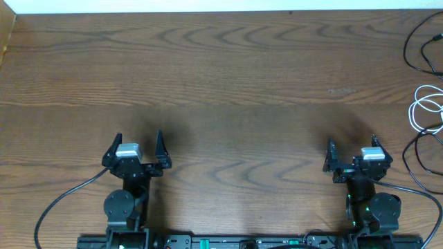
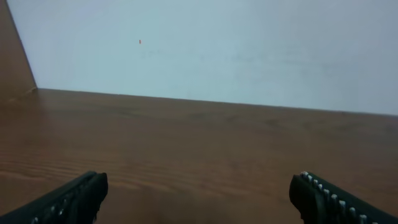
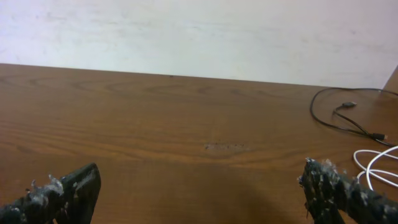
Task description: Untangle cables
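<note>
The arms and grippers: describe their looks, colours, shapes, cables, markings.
Both arms are black. The left arm and right arm each carry a silver-grey block at the wrist and a thick black cable trailing off. The left gripper and right gripper have two tapered black fingers; the right one's fingers look flecked with white.
</note>
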`<action>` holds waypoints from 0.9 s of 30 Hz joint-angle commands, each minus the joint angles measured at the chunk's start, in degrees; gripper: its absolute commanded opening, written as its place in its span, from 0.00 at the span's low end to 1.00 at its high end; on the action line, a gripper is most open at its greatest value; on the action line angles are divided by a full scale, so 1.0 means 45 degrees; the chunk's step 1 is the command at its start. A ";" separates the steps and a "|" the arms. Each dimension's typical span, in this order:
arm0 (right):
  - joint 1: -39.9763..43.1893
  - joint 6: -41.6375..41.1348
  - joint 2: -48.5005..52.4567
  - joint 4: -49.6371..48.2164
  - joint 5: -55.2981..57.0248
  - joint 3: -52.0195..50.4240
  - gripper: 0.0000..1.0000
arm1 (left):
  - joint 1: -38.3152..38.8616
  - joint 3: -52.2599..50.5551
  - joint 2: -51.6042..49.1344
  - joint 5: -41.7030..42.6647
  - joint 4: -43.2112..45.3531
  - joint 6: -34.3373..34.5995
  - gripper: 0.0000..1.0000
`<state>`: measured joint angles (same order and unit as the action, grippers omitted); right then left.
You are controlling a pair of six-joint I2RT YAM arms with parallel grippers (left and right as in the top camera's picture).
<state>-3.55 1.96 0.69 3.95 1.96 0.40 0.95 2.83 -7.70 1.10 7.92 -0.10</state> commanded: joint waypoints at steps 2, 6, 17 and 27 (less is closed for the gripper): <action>-0.0053 0.0107 -0.0087 0.0044 0.0107 -0.0019 0.99 | -0.0063 -0.0578 0.0772 -0.0180 -0.0374 -0.0709 0.98; -0.0053 0.0102 -0.0087 0.0044 0.0107 -0.0019 0.99 | -0.0063 -0.0578 0.1132 -0.0170 -0.1967 -0.1001 0.98; -0.0053 0.0102 -0.0087 0.0039 0.0107 -0.0019 0.99 | -0.0063 -0.0573 0.1695 -0.0262 -0.2696 -0.1025 0.98; -0.0053 0.0102 -0.0087 0.0044 0.0107 -0.0019 0.99 | -0.0063 -0.0573 0.1554 -0.0257 -0.2696 -0.1025 0.98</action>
<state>-3.55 1.96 0.69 3.97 1.96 0.40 0.95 0.99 -0.64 1.34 -1.50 -3.92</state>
